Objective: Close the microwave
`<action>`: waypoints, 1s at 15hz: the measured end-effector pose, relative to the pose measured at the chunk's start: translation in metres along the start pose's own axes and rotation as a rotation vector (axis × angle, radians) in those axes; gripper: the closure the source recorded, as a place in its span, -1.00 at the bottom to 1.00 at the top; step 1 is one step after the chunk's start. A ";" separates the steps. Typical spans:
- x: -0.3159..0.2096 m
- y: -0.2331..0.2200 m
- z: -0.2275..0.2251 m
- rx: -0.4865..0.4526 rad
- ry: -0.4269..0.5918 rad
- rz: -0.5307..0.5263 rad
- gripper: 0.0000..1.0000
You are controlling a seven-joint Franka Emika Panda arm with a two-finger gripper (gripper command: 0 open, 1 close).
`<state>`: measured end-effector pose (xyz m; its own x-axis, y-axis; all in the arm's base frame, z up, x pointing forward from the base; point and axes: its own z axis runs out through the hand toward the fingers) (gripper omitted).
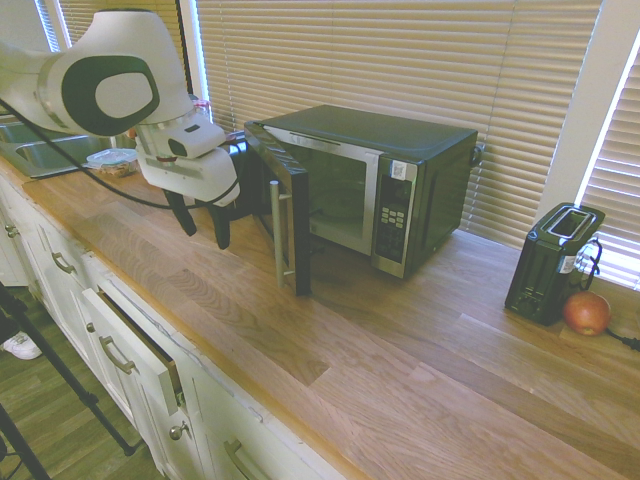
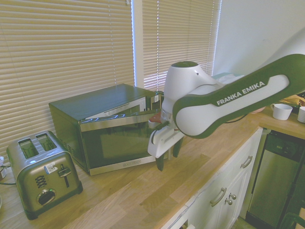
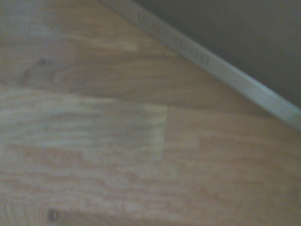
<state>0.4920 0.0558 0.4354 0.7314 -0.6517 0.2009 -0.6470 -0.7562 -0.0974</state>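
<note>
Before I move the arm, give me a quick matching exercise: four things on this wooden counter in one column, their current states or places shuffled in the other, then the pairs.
Things:
1. large black microwave with a dark glass door
2. two-finger gripper
3. small black toaster
4. round red fruit

States:
A. beside the small toaster, near the blinds
B. door swung open
C. fingers apart, holding nothing, near the open door
D. upright at the counter's far end

Pairs: 1-B, 2-C, 3-D, 4-A
</note>
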 end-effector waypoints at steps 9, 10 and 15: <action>0.066 -0.057 -0.019 0.008 0.066 0.006 -1.00; 0.074 -0.059 -0.020 0.011 0.071 0.016 -1.00; 0.120 -0.071 -0.013 0.016 0.081 0.060 -1.00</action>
<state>0.6230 0.0314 0.4787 0.6709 -0.6898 0.2722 -0.6854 -0.7169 -0.1274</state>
